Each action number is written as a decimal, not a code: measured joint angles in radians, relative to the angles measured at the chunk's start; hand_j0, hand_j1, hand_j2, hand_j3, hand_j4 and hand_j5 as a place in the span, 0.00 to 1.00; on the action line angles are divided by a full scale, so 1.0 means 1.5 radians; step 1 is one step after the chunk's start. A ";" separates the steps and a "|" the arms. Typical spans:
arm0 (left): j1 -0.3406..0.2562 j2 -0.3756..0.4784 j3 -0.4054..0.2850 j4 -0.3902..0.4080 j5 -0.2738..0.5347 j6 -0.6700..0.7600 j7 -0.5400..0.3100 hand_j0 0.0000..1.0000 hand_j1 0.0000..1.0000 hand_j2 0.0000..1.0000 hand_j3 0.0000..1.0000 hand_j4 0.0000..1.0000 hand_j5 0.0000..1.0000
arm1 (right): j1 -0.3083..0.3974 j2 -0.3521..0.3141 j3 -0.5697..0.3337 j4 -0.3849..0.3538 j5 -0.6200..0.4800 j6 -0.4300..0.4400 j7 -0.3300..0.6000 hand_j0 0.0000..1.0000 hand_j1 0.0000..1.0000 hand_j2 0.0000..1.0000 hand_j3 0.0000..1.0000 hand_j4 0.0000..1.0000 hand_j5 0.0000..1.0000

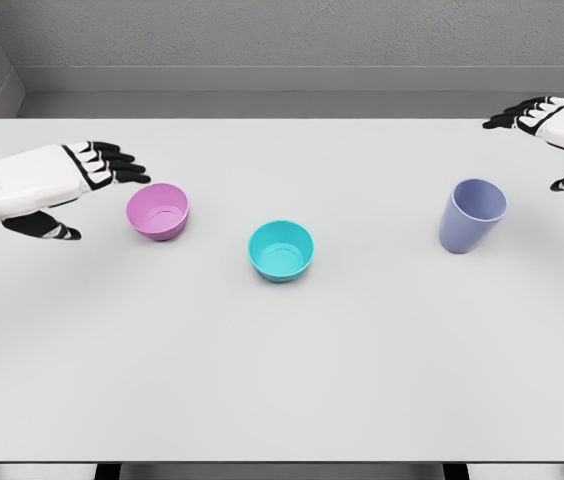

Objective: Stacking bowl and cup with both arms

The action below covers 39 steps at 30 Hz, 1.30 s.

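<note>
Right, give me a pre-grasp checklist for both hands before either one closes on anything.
1. Left hand open, holding nothing: ok.
2. Right hand open, holding nothing: ok.
3. Pink plastic bowl upright beside the left hand's fingertips, not touching: ok.
4. Lavender plastic cup upright, apart from the right hand: ok.
5. Teal plastic bowl upright, empty, standing apart from the others: ok.
6. White table around the three is bare: ok.

A bare simulated test bench rather than any lived-in room: a plain white table (282,380) fills the view, backed by flat grey walls (292,35) that meet in a corner at upper left. The surfaces are smooth and evenly lit, with a rendered look and only soft shadows under the few plastic vessels.
</note>
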<state>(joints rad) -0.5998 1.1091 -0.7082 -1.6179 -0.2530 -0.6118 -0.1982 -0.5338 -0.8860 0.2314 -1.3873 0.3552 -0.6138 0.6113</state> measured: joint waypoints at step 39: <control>-0.190 -0.246 -0.112 0.182 -0.077 -0.001 -0.275 1.00 1.00 1.00 1.00 1.00 1.00 | -0.028 -0.015 0.019 0.004 -0.007 0.000 0.000 1.00 1.00 1.00 1.00 1.00 1.00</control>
<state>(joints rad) -0.8851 0.7398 -0.8755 -1.3453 -0.3685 -0.6134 -0.6113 -0.5753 -0.9080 0.2606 -1.3819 0.3445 -0.6138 0.6114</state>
